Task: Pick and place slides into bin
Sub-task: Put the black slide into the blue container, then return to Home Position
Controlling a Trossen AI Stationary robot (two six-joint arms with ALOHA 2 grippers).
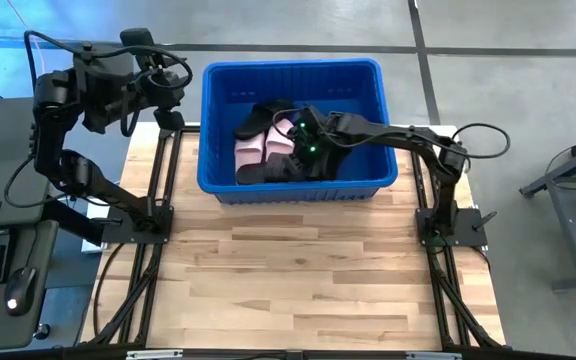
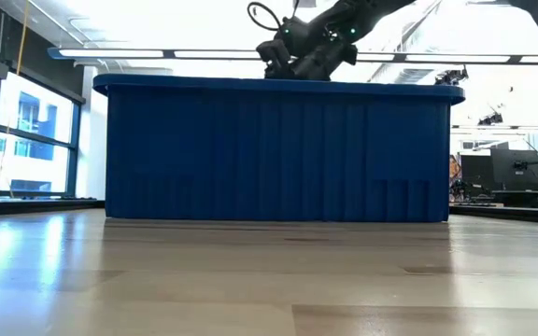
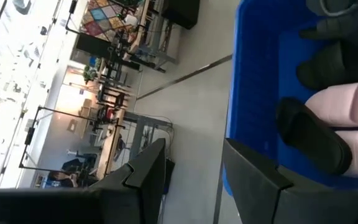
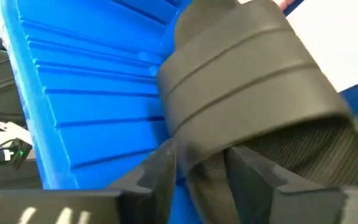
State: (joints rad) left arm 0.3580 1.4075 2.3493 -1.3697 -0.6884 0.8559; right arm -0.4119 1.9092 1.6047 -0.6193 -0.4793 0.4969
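- Holding every visible slide, the blue bin [image 1: 290, 185] stands on the worktop [image 1: 308, 280] directly beneath the right fingers [image 1: 306, 140].
- Black slide [image 4: 253, 87] lies just ahead of those parted fingers, its sole edge seemingly between them; light, rubbery, best gripped by strap or sole edge.
- Left fingers [image 3: 191, 168], spread and empty, hang outside the bin.

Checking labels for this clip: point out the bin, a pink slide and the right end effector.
bin [image 1: 218, 190]: high view, near rim.
pink slide [image 1: 249, 150]: high view, pale sole.
right end effector [image 1: 303, 140]: high view, over the slides inside the bin.
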